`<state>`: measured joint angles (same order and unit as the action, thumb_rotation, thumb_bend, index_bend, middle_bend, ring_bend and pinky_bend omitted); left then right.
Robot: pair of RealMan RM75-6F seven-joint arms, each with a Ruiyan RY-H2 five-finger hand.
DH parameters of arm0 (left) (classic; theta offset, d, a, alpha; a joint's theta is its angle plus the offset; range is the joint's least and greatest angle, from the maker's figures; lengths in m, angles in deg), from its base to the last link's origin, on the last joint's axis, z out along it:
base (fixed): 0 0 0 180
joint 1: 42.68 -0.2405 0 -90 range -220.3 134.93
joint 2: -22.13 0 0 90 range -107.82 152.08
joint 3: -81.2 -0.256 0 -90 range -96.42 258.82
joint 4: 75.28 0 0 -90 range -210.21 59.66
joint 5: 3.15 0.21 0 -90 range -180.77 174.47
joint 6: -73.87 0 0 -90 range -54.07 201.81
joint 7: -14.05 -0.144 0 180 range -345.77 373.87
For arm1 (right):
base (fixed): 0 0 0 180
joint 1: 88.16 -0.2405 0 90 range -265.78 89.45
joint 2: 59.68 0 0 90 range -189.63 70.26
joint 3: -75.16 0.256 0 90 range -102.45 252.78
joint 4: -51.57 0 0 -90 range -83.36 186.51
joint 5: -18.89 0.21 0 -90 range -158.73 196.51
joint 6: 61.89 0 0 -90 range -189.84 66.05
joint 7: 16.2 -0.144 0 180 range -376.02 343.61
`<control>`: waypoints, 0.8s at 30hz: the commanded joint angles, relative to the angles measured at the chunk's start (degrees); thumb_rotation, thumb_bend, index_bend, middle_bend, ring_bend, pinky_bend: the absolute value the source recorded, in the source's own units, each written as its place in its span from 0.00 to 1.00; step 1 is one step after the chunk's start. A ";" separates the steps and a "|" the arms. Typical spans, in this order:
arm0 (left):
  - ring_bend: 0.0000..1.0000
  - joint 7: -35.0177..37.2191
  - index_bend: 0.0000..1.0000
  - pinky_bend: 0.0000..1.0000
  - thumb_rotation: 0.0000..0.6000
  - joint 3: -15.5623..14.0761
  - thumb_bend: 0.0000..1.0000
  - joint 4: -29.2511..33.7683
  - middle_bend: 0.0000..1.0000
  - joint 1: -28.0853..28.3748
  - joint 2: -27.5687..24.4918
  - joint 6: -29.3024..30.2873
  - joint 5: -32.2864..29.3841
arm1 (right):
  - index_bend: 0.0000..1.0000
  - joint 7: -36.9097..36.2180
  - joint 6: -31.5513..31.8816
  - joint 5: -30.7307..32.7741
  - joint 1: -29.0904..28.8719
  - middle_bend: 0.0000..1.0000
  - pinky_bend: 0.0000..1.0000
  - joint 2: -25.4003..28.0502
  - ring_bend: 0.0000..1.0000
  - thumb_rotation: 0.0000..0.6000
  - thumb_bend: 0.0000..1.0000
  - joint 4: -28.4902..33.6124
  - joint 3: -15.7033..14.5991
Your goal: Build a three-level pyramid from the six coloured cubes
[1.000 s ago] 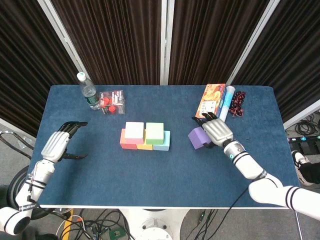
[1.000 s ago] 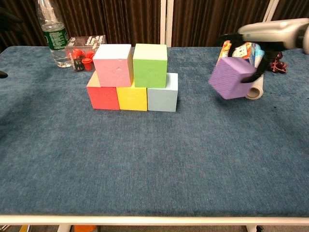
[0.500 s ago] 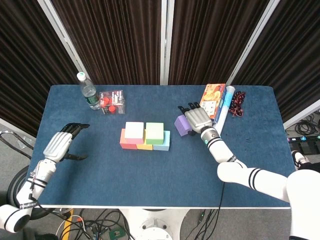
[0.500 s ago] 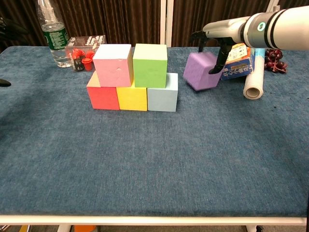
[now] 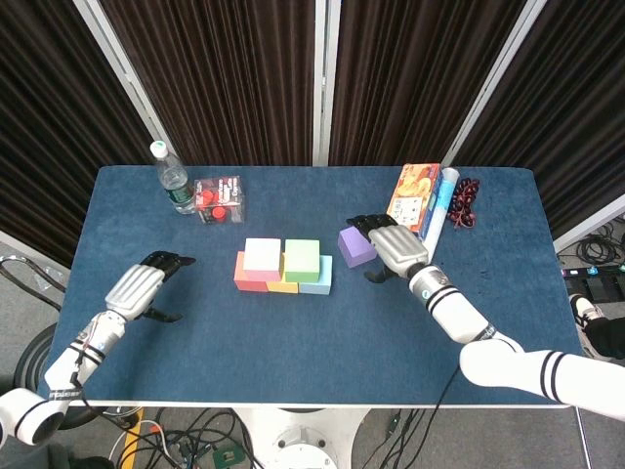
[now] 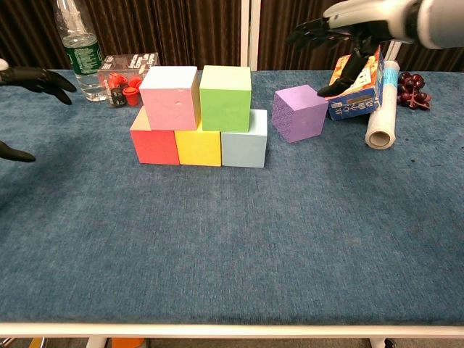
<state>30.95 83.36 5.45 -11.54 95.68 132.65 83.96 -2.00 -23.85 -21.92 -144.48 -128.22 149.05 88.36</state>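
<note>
Purple cube [image 6: 299, 113]: sits on the counter [image 6: 232, 239] just below the right hand [image 6: 353, 20], which hovers with fingers spread, grasping nothing. Left hand [image 5: 145, 287] likewise released. Advice: regrip squarely, then lift over pink cube [image 6: 170, 96] and green cube [image 6: 225, 88], centring on their seam.

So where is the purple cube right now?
The purple cube sits on the table, just right of the light blue cube, with the right hand open beside it.
</note>
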 commanded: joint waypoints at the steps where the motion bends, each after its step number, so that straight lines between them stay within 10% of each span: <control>1: 0.11 0.15 0.16 0.11 1.00 -0.42 0.02 -1.10 0.19 1.12 1.10 -1.43 0.50 | 0.00 -17.90 -8.72 -6.41 8.16 0.07 0.00 8.05 0.00 1.00 0.29 7.04 4.18; 24: 0.05 -9.37 0.19 0.07 1.00 -1.03 0.20 -2.18 0.20 6.76 3.83 -11.50 -3.62 | 0.00 -35.46 -31.73 -9.50 1.97 0.10 0.00 3.00 0.00 1.00 0.45 -6.71 4.36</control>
<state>22.66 82.30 3.34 -5.14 99.15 121.80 81.01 -36.71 -54.68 -32.13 -141.71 -124.65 142.82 93.11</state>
